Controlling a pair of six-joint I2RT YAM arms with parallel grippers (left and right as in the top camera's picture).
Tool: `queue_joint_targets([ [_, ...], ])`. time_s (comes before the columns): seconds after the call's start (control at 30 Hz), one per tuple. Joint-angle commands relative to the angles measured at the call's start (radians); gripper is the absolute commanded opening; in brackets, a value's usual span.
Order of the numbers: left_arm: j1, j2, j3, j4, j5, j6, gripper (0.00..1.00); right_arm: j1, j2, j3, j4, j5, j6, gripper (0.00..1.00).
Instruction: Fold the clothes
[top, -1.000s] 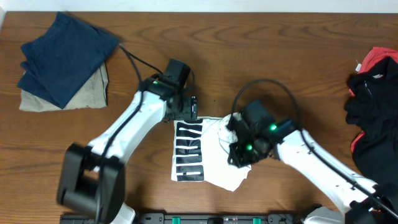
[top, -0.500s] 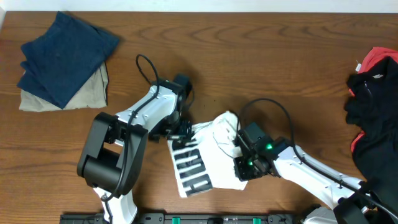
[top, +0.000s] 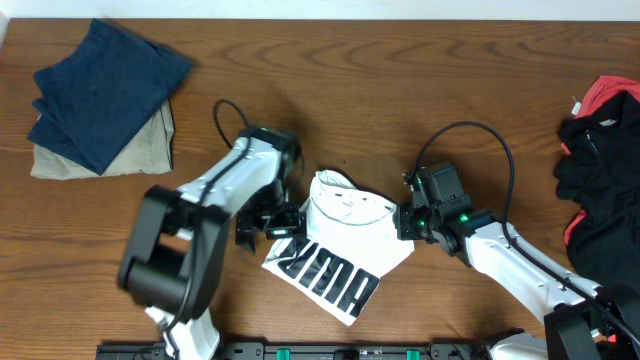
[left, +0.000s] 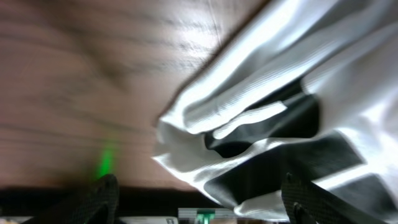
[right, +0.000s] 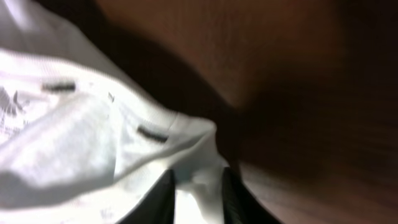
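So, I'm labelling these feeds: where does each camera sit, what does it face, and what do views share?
Overhead: above the table, facing down; left arm, right arm, T-shirt.
Left wrist: on left arm, low beside T-shirt's edge; own fingers at bottom.
Right wrist: on right arm, close on T-shirt; own fingers below.
Shared: all show T-shirt.

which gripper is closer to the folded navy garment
Left. The left gripper sits at the left edge of the white T-shirt, the side facing the navy garment; the right gripper sits at the shirt's right edge, farther away.
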Motion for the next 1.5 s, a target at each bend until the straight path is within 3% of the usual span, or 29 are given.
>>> queue_joint_targets([
  [0.0,0.063,-0.126,0.058,0.063,-0.051,0.030,0.87,-0.007,0.002,0.013,-0.026,-0.029,-0.021,0.31],
  [0.1,0.116,-0.201,0.058,0.199,0.073,0.217,0.98,-0.007,-0.002,0.013,-0.047,-0.028,-0.021,0.42],
  [0.17,0.140,-0.213,0.058,0.249,0.185,0.340,0.98,-0.008,-0.011,0.013,-0.055,-0.026,-0.021,0.43],
  [0.33,0.180,-0.158,0.057,0.312,0.384,0.452,0.98,-0.023,-0.076,0.023,-0.093,-0.003,-0.020,0.45],
  [0.63,0.182,0.074,0.057,0.341,0.604,0.562,0.98,-0.043,-0.204,0.034,-0.201,0.035,-0.036,0.49],
  [0.9,0.126,0.236,0.045,0.256,0.645,0.576,0.98,-0.043,-0.205,0.034,-0.244,0.035,-0.036,0.49],
  [1.1,0.044,0.249,-0.016,0.293,0.644,0.576,0.98,-0.043,-0.205,0.034,-0.244,0.046,-0.036,0.49],
  [1.17,0.032,0.248,-0.016,0.304,0.644,0.575,0.83,-0.043,-0.205,0.034,-0.244,0.046,-0.040,0.49],
  [1.3,0.043,0.247,-0.008,0.339,0.586,0.568,0.29,-0.043,-0.205,0.034,-0.248,0.050,-0.047,0.48],
  [1.37,0.059,0.247,0.013,0.345,0.499,0.527,0.07,-0.043,-0.205,0.034,-0.251,0.054,-0.047,0.49],
  [1.47,0.093,0.240,0.065,0.345,0.370,0.453,0.06,-0.043,-0.205,0.034,-0.251,0.057,-0.047,0.49],
])
